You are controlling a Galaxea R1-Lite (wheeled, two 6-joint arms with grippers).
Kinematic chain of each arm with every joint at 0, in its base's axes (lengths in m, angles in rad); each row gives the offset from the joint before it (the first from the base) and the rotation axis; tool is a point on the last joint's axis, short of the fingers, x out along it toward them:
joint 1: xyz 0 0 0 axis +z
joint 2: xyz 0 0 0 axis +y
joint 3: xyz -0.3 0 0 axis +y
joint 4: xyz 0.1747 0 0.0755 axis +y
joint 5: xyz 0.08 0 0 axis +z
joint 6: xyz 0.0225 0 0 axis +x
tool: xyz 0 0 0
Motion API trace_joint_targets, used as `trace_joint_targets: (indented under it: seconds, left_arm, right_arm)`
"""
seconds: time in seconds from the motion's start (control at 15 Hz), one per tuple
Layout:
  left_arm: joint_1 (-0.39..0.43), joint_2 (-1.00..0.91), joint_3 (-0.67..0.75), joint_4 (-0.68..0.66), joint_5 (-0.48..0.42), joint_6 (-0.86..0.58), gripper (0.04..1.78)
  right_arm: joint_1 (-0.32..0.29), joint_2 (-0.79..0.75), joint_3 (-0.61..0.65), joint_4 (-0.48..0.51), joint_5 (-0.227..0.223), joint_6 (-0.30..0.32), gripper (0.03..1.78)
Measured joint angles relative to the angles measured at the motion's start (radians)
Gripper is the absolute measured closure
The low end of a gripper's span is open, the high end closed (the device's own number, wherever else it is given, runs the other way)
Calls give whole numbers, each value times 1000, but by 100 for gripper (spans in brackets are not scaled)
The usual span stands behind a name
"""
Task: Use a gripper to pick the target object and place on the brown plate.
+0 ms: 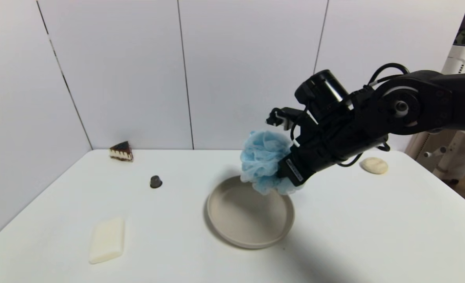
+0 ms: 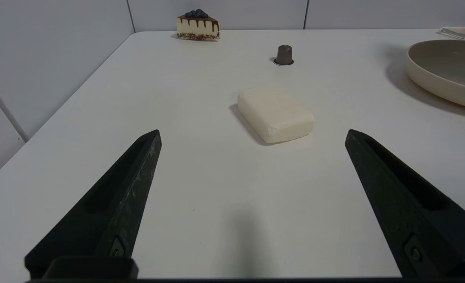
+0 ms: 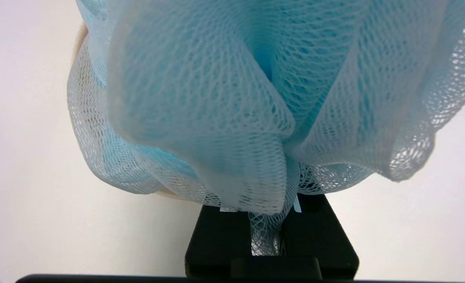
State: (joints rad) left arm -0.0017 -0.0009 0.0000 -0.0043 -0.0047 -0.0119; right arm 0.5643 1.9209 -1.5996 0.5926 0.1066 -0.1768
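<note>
right gripper (image 1: 285, 173) clamped on a pinch of mesh at the base of the blue pouf (image 1: 264, 160), jaws nearly closed, netting trapped between them; pouf held in the air, bulging forward and leftward off the fingertips, roughly round, no clear long axis; brown plate (image 1: 232, 232) directly below and slightly nearer than the fingertips, pouf overhanging its far rim, apart from it; judged: short descent, then release; left gripper (image 2: 252, 157) parked wide open, empty, soap bar (image 2: 275, 113) just ahead of its tips

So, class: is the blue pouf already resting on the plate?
No: the right tool holds the blue pouf above the plate.
</note>
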Motion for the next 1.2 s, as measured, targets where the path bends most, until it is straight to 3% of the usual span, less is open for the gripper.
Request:
trace_joint_targets:
  seconds: [0.13, 0.4, 0.67, 0.93, 1.2]
  left_arm:
    - [0, 0, 0, 0, 0, 0, 13]
    - [0, 0, 0, 0, 0, 0, 13]
    - [0, 0, 0, 0, 0, 0, 13]
    - [0, 0, 0, 0, 0, 0, 13]
    - [0, 0, 0, 0, 0, 0, 13]
  right_arm:
    - [18, 6, 10, 0, 30, 12, 158]
    - [33, 11, 16, 0, 31, 10, 99]
    - [21, -9, 25, 4, 25, 11, 63]
    - [-85, -111, 71, 14, 22, 12, 42]
    - [-308, -342, 291, 18, 20, 12, 29]
